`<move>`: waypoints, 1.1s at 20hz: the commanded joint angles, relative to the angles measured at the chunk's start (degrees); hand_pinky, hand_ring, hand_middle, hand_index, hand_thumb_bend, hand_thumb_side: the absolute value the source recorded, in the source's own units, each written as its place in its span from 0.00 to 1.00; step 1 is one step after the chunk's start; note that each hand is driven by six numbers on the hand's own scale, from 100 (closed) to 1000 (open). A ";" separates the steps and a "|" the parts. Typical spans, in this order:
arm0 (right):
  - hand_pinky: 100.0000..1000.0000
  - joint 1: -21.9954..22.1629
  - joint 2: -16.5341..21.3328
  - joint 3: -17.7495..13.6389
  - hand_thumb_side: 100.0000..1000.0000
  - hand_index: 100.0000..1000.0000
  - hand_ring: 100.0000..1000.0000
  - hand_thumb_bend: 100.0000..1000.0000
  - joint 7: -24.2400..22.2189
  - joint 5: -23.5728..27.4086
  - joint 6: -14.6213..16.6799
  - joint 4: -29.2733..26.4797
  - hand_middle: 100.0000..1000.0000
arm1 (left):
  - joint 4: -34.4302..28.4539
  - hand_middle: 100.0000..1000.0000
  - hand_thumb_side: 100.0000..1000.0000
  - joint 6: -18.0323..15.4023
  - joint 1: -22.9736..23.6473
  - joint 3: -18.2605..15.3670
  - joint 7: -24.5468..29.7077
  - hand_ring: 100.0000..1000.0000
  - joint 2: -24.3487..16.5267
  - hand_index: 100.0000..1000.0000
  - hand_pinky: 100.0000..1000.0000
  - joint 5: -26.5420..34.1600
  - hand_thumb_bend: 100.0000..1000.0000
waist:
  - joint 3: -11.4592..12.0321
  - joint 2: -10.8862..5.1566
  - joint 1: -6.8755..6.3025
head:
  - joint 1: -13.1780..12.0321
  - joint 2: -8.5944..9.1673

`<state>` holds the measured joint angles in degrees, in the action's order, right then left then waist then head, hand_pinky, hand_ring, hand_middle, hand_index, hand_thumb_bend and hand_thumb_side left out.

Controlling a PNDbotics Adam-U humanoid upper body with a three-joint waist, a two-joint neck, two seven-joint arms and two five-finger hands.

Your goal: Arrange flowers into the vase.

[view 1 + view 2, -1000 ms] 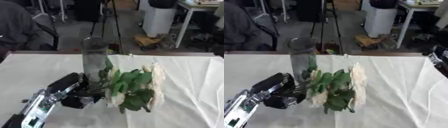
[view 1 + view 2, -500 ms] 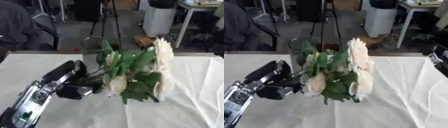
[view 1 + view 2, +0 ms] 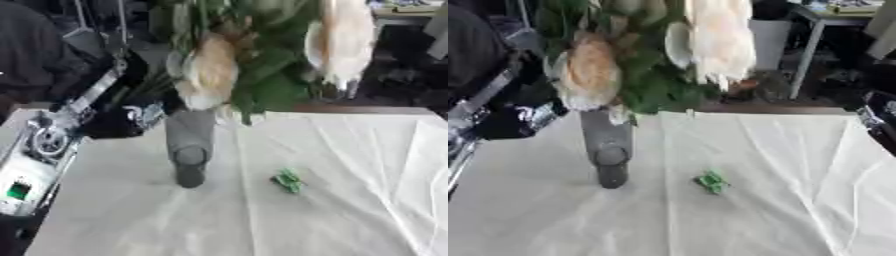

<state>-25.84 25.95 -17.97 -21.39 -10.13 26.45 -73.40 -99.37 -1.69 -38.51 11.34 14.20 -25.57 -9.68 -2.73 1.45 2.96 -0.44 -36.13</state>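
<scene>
My left hand [image 3: 121, 120] is curled round the stems of a bouquet and holds it high, close to the camera. The bouquet has cream-white blooms [image 3: 210, 75] [image 3: 717, 40] and green leaves [image 3: 273, 87], and it hangs above and partly in front of the vase. The grey glass vase [image 3: 190, 152] stands upright on the white cloth, just right of my hand; its top is hidden by a bloom. A dark part at the right edge of the right eye view may be my right hand [image 3: 882, 118].
A small green leaf scrap [image 3: 289, 180] lies on the white tablecloth [image 3: 350, 200] right of the vase. My left forearm [image 3: 39, 150] runs along the left edge. Beyond the table's far edge are a chair, desks and a person.
My left hand has lifted the bouquet off the cloth and up over the vase. A green scrap now lies on the cloth. The view has not shifted.
</scene>
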 commanded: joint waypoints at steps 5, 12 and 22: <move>0.77 -1.75 0.77 0.09 0.82 0.74 0.77 0.00 -0.20 0.60 0.20 -0.70 0.62 | 6.89 0.00 0.68 1.49 -5.32 -1.59 -4.03 0.00 -1.20 0.13 0.00 5.70 0.29 | -0.97 -0.51 0.23 | -0.68 0.95; 0.77 -2.13 0.28 0.31 0.82 0.74 0.78 0.00 -0.50 0.67 0.17 -0.85 0.62 | 13.95 0.00 0.68 0.83 -9.99 -2.88 -8.62 0.00 -0.91 0.13 0.00 9.48 0.29 | -2.26 -0.38 0.29 | -1.36 1.38; 0.77 -2.56 -0.40 0.64 0.83 0.73 0.78 0.00 -1.16 0.84 -0.03 -1.18 0.62 | 15.08 0.00 0.65 0.22 -14.87 -5.13 -16.82 0.00 0.20 0.13 0.00 23.04 0.35 | -3.92 -0.24 0.00 | -2.16 1.62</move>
<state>-27.25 24.40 -17.27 -22.32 -9.93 26.33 -73.41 -83.61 -1.32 -51.62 7.30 -1.31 -25.10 11.11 -6.57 1.76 3.00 -2.44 -35.10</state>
